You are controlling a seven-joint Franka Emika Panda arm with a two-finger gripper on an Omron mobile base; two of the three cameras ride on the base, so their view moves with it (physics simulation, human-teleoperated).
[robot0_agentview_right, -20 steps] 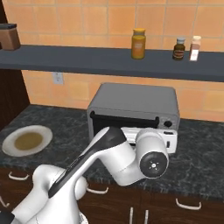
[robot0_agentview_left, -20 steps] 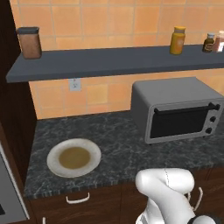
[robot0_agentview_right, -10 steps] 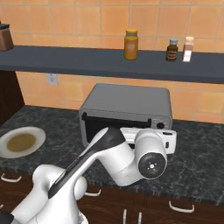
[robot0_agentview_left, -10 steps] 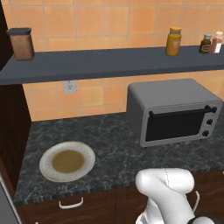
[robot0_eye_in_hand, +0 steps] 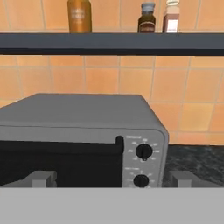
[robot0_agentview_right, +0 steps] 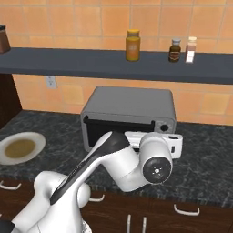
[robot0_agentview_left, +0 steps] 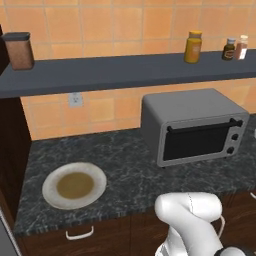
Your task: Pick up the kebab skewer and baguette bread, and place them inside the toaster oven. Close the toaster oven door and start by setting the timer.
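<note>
Three views: I read a kitchen counter (robot0_agentview_left: 125, 155) of dark speckled stone, orange tile wall behind, dark shelf (robot0_agentview_left: 125, 72) above.
toaster oven: grey box (robot0_agentview_left: 195, 125) on the counter against the wall, under the shelf; right of centre in left base view, centre in right base view (robot0_agentview_right: 129, 111), close up in hand view (robot0_eye_in_hand: 83, 131).
toaster oven door: dark glass panel (robot0_agentview_left: 197, 143), upright and shut, black bar handle (robot0_agentview_left: 202, 127) along its top edge; in hand view the handle's right end (robot0_eye_in_hand: 119, 144) sits just left of the knobs.
knobs: two show in hand view, upper (robot0_eye_in_hand: 144, 152) and lower (robot0_eye_in_hand: 141, 180), stacked on the oven's right panel; I count three small ones in left base view (robot0_agentview_left: 232, 137).
gripper: fingers spread wide, pinching nothing; fingertips rise at the bottom of hand view, one (robot0_eye_in_hand: 41, 178) before the door glass, the other (robot0_eye_in_hand: 183, 178) right of the oven, gripper midpoint (robot0_eye_in_hand: 113, 179) facing the oven front; I can't tell the gap to the door.
arm: white, folded in front of the oven in right base view, hand (robot0_agentview_right: 157, 144) level with the oven's lower front.
plate: round, pale rim, brownish centre (robot0_agentview_left: 74, 185), on the counter well left of the oven; at left edge in right base view (robot0_agentview_right: 20, 148).
shelf items: brown canister (robot0_agentview_left: 19, 50) far left; yellow jar (robot0_agentview_left: 193, 46) above the oven; two small bottles (robot0_agentview_left: 235, 48) right of it.
wall outlet: pale (robot0_agentview_left: 75, 99), below the shelf, left of the oven.
drawer handles: white pulls below the counter edge (robot0_agentview_left: 79, 233).
kebab skewer, baguette bread: I can't place either one from these views.
</note>
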